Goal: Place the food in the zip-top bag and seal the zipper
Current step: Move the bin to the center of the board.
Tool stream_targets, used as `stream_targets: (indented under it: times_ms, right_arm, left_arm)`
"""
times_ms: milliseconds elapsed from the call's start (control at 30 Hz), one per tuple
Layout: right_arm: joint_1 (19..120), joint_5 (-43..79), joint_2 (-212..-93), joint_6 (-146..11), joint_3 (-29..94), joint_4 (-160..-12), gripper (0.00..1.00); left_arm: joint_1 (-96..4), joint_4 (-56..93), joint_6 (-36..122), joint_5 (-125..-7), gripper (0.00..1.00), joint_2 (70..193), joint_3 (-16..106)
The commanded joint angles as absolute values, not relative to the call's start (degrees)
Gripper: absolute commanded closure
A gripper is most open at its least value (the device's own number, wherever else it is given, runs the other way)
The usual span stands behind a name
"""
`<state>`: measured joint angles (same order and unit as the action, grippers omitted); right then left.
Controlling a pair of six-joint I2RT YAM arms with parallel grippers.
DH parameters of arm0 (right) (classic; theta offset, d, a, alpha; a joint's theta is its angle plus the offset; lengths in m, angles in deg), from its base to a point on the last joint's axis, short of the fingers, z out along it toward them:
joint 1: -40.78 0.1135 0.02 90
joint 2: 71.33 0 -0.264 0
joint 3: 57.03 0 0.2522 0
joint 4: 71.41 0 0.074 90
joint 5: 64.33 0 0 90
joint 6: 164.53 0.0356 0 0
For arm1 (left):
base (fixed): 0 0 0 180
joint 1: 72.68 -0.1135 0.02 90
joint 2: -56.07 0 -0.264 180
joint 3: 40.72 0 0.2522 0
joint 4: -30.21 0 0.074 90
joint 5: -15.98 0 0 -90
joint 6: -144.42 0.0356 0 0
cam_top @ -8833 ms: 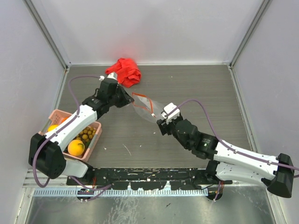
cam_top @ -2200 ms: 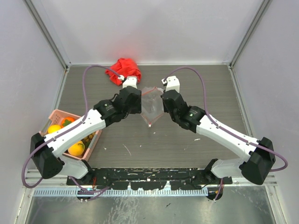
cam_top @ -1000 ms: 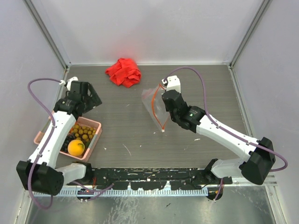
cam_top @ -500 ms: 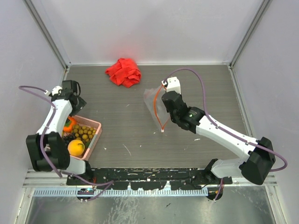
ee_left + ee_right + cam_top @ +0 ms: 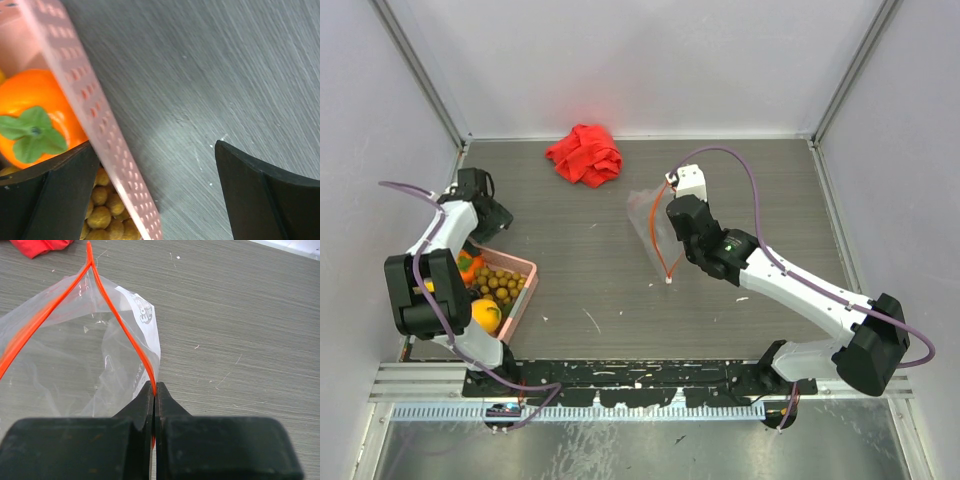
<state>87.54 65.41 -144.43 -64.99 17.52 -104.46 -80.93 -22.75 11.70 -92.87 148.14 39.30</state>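
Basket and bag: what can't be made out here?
- Top view: left arm covers the left part of the pink basket, hiding its contents there.
- Left wrist view: grapes mostly behind a black finger and frame edge.
- Right wrist view: right gripper hides the lower edge of the zip-top bag.

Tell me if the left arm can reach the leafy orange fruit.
Probably yes: the open left hand hovers beside the uncovered leafy orange fruit, though the pink basket wall sits between its fingers.
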Motion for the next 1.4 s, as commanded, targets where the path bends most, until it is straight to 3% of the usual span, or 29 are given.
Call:
stream_targets:
  times_ms: [0,767,1133,1367]
  right_arm:
    - [87.5,65.6,-143.0,-65.4,18.2,-101.5,1.00]
    - [87.6,65.6,-143.9,-65.2,18.3,-102.3,1.00]
    - [87.5,65.2,-143.7,-65.2,17.9,-102.3,1.00]
    - [87.5,63.7,-143.8,-65.3,17.1,-101.3,1.00]
  left_arm:
    - [-79.8,-18.6,14.6,-84.2,0.05,149.5,41.7]
    - [-56.9,-23.7,23.3,-77.9,0.05,157.8,55.5]
    - [-56.7,-30.5,24.5,-86.0,0.02,150.8,57.9]
    - [-58.7,-37.0,25.8,-89.3,0.01,142.3,53.0]
